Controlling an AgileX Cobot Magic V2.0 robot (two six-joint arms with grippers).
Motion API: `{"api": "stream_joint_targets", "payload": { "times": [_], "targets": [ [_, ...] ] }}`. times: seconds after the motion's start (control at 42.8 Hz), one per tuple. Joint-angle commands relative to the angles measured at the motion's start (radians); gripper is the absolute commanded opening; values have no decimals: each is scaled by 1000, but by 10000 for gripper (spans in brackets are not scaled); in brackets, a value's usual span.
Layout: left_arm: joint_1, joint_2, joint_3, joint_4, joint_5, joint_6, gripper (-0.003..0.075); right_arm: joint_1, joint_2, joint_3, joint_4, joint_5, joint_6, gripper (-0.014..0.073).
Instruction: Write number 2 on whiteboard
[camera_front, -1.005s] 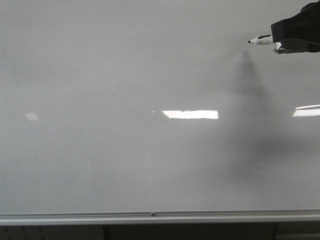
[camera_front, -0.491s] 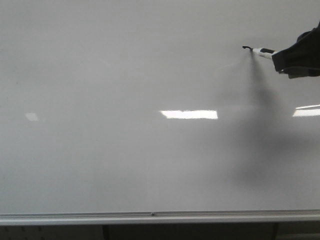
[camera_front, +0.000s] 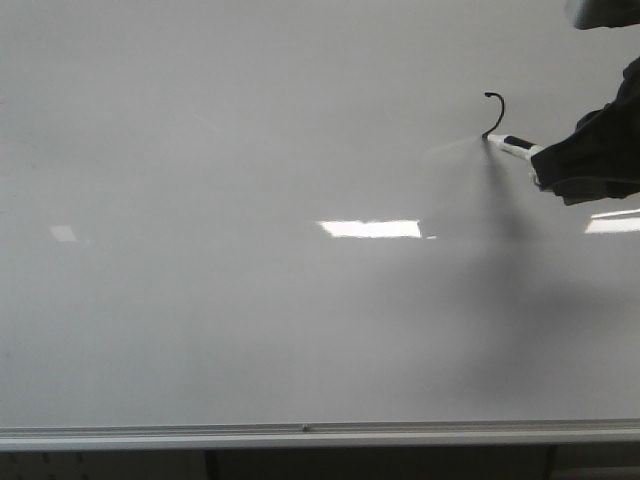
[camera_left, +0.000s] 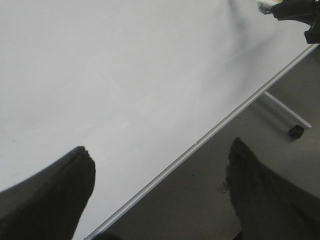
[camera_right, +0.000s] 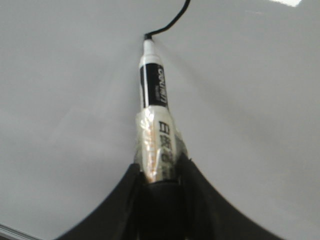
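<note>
Stroke: the number 2 (camera_front: 493, 113) is part-drawn, a curled top with a descending line, at 2 o'clock on the whiteboard (camera_front: 250, 320).
Right gripper (camera_right: 159, 175): fingers clamped on the marker (camera_right: 152, 87), tip touching the board.
Left gripper (camera_left: 160, 195): fingers spread wide, empty.
Risk: uneven tip pressure would likely break the line.
Room: the base stroke runs toward 3 o'clock, where the frame edge is near; the silver rail (camera_front: 300, 434) is well apart.

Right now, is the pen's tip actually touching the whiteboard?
Touching. In the right wrist view the marker tip sits on the whiteboard exactly where the black stroke ends, no gap showing.
</note>
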Motion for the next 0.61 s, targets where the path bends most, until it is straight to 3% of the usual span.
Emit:
{"api": "stream_joint_targets", "payload": {
  "times": [0.0, 0.234, 0.397, 0.514, 0.584],
  "targets": [
    [2, -8, -25, -23, -69, -11, 533, -15, -19, -29, -12, -53, -9, 3],
    [2, -8, -25, -17, -71, -11, 533, -95, -19, -29, -12, -23, -9, 3],
    [2, -8, -25, -17, -81, -11, 533, -92, -49, -34, -12, -4, -9, 3],
    [2, -8, -27, -13, -82, -3, 533, -80, -136, -52, -12, 141, -9, 3],
    [2, -8, -33, -15, -64, 40, 533, -74, -199, -87, -12, 321, -9, 3]
  ]
}}
